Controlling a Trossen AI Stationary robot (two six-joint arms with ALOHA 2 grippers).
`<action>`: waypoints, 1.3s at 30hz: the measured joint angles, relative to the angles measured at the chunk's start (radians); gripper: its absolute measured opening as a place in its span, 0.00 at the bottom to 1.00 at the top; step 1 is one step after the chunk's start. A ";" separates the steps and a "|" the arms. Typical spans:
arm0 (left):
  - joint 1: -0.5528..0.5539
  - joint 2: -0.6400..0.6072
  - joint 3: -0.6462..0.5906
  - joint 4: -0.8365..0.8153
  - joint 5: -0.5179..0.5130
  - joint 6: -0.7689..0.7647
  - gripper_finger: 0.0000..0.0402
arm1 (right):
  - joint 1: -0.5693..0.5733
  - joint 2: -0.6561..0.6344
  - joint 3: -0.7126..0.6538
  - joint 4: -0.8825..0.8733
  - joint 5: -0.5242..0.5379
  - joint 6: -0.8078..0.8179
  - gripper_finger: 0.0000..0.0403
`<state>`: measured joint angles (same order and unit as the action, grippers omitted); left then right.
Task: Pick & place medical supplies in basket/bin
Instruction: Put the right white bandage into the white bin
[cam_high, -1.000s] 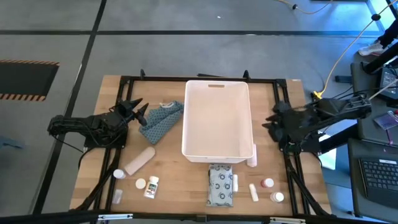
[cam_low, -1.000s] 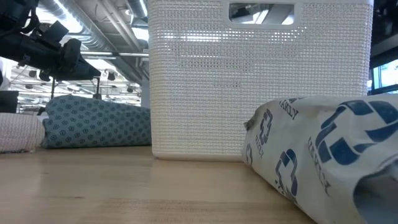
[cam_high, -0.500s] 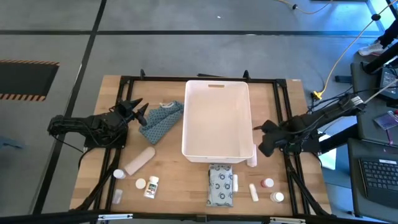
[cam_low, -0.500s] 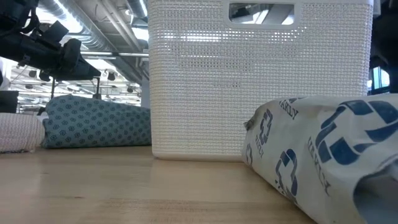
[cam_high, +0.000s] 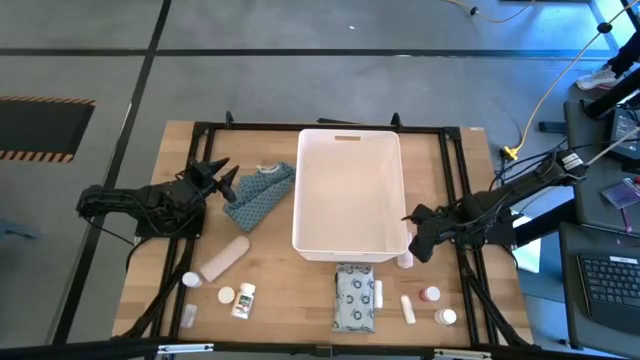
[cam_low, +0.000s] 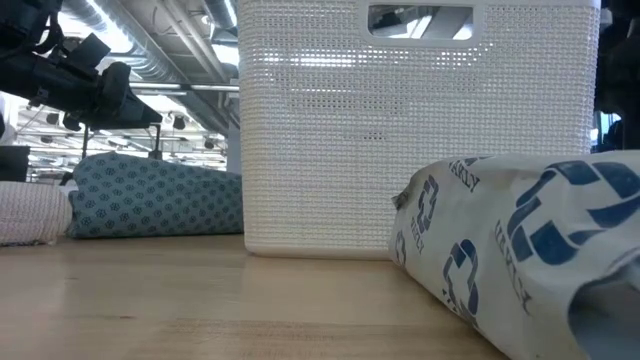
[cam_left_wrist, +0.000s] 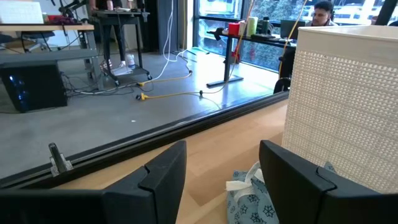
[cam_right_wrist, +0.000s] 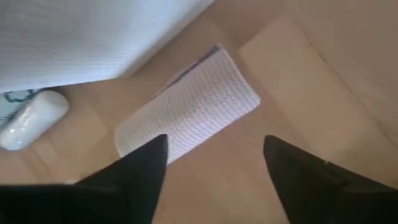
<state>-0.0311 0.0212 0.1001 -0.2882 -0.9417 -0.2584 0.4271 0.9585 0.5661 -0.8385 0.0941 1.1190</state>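
right gripper (cam_high: 412, 237) spread wide, right above pale roll (cam_right_wrist: 186, 111) lying on surface just beside bin (cam_high: 348, 190) corner. roll's long axis runs across finger gap, so not lined up yet imo. left gripper (cam_high: 215, 175) way off, also apart, parked near blue cloth (cam_high: 258, 193).

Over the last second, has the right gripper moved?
Yes. In the high view the right gripper has swung from beside the table's right edge toward the white bin's near right corner, fingers open over a pale roll.
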 joint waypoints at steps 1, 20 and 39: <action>0.000 0.000 0.000 0.000 0.000 0.000 0.49 | 0.000 0.000 -0.008 0.008 0.000 0.002 0.71; 0.000 0.000 0.000 0.000 0.000 0.000 0.49 | -0.001 0.001 -0.227 0.404 0.059 0.167 0.81; 0.000 0.000 0.000 0.000 0.000 0.000 0.49 | -0.001 -0.001 -0.375 0.674 0.055 0.223 0.63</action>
<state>-0.0311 0.0215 0.0999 -0.2882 -0.9414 -0.2584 0.4263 0.9577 0.1909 -0.1641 0.1490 1.3423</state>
